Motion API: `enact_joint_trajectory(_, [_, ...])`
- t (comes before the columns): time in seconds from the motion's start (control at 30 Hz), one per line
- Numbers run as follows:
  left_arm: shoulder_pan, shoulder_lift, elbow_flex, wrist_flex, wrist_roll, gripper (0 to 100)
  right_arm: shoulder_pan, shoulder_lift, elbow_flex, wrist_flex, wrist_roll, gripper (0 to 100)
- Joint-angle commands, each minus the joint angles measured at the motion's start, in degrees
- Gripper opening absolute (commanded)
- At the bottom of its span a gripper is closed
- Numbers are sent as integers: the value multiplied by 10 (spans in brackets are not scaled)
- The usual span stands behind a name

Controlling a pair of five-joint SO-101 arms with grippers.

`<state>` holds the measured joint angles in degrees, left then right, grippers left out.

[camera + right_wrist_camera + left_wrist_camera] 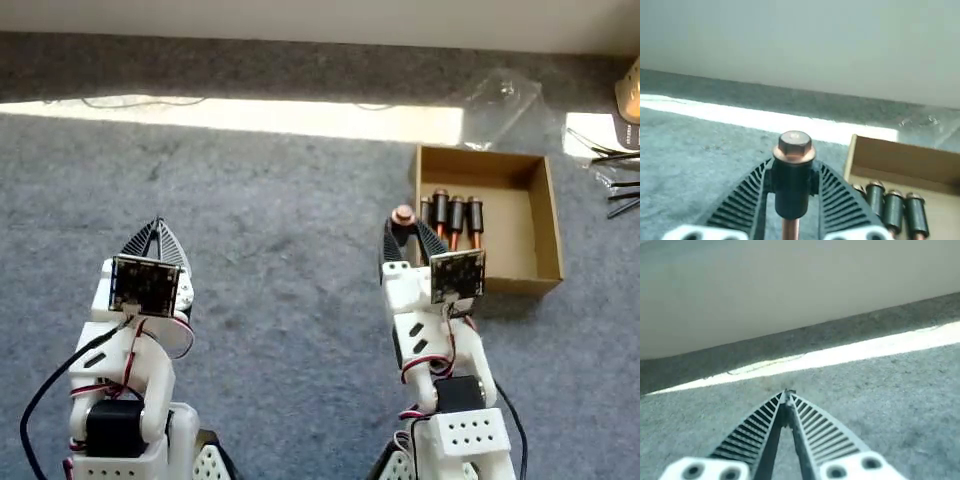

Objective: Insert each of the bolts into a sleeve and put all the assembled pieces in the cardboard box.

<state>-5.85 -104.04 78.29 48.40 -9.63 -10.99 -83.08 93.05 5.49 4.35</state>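
Observation:
My right gripper (405, 228) is shut on an assembled piece (791, 172), a copper bolt inside a dark sleeve; its hex head (404, 214) points up. It hangs above the carpet just left of the cardboard box (540, 270). Several assembled pieces (456, 219) lie side by side in the box's near-left part, and they also show in the right wrist view (894, 209). My left gripper (159, 222) is at the left over bare carpet, shut with nothing between its fingertips (786, 395).
A clear plastic bag (500, 105) lies behind the box. Black cables (615, 185) and a pale object sit at the far right edge. A bright sunlit strip (250, 115) crosses the grey carpet at the back.

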Motion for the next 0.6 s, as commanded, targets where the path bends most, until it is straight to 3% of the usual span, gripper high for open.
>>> enact_joint_trajectory(0.0, [-7, -6, 1, 74, -2, 5, 44, -5, -143, 150, 50, 4])
enact_joint_trajectory(0.17, [-7, -6, 44, 129, -2, 5, 75, -5, -295, 305, 60, 4])
enact_joint_trajectory(0.37, [-7, -6, 119, 136, -2, 6, 79, 13, -388, 357, 62, 4])
enact_joint_trajectory(0.5, [-7, -6, 163, 137, 2, 6, 118, 111, -431, 378, 62, 4])
enact_joint_trajectory(0.57, [-11, -6, 174, 137, 48, 6, 143, 176, -466, 378, 62, 4])
